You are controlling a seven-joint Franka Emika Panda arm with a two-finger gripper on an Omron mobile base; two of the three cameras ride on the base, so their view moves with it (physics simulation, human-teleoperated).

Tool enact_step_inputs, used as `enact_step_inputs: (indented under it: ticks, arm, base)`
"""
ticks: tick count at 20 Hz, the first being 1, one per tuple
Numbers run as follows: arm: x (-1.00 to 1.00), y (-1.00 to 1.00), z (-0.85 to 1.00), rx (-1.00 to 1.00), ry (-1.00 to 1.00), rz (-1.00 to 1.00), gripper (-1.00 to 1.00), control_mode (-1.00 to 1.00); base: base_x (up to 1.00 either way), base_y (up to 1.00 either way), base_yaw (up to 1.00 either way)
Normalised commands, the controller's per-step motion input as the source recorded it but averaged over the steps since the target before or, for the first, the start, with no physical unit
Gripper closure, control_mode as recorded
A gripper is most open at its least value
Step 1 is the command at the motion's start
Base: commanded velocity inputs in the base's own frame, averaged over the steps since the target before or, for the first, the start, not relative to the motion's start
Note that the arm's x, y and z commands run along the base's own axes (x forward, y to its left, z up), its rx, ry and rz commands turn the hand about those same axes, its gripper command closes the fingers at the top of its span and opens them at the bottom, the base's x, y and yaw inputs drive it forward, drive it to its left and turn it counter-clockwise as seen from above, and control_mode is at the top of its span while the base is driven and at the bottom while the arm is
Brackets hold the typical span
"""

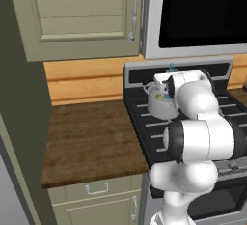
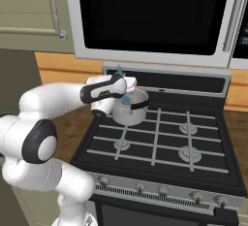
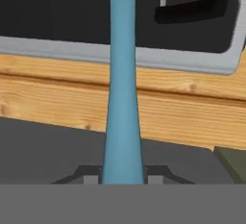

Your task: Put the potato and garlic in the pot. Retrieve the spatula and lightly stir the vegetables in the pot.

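Brown wooden counter [image 1: 91, 142] sits on the left, next to a black stove [image 2: 160, 145]. On the stove's back left burner stands the shiny pot [image 2: 130, 108], with something yellow inside. The robot's gripper [image 3: 123, 179] is closed on the blue spatula [image 3: 122, 83], whose handle points toward the pot's rim.

The spatula [image 3: 122, 88] is a plain light blue, and the pot [image 2: 130, 107] is shiny silver steel with a speck of yellow showing inside. The stove [image 2: 164, 142] is black with grey grates and a silver front edge, standing beside a dark brown wood-grain surface [image 1: 91, 142] and backed by a pale orange wooden wall strip [image 1: 82, 81]. The cabinets [image 1: 77, 16] are olive-beige with silver handles, and the arm [image 1: 202, 137] is white with dark joints.
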Motion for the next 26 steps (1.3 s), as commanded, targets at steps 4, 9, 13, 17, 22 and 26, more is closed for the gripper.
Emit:
enact_step_inputs:
  ticks: [4, 9, 13, 17, 22, 26]
  arm:
    - [0.51, 0.01, -0.50, 0.15, 0.08, 0.00, 1.00, -1.00]
    - [0.18, 0.02, -0.55, 0.10, 0.06, 0.00, 1.00, -1.00]
    - [0.19, 0.00, -0.42, 0.00, -0.06, 0.00, 1.00, -1.00]
    - [0.26, 0.00, 0.00, 0.00, -0.20, 0.00, 1.00, -1.00]
    - [0.01, 0.00, 0.01, -0.01, -0.14, -0.05, 1.00, -1.00]
    - [0.16, 0.09, 0.00, -0.11, -0.12, -0.10, 1.00, -1.00]
  base:
    - [0.00, 0.00, 0.00]
    - [0.00, 0.00, 0.00]
    - [0.00, 0.00, 0.00]
    - [0.00, 0.00, 0.00]
    - [0.00, 0.00, 0.00]
    - [0.00, 0.00, 0.00]
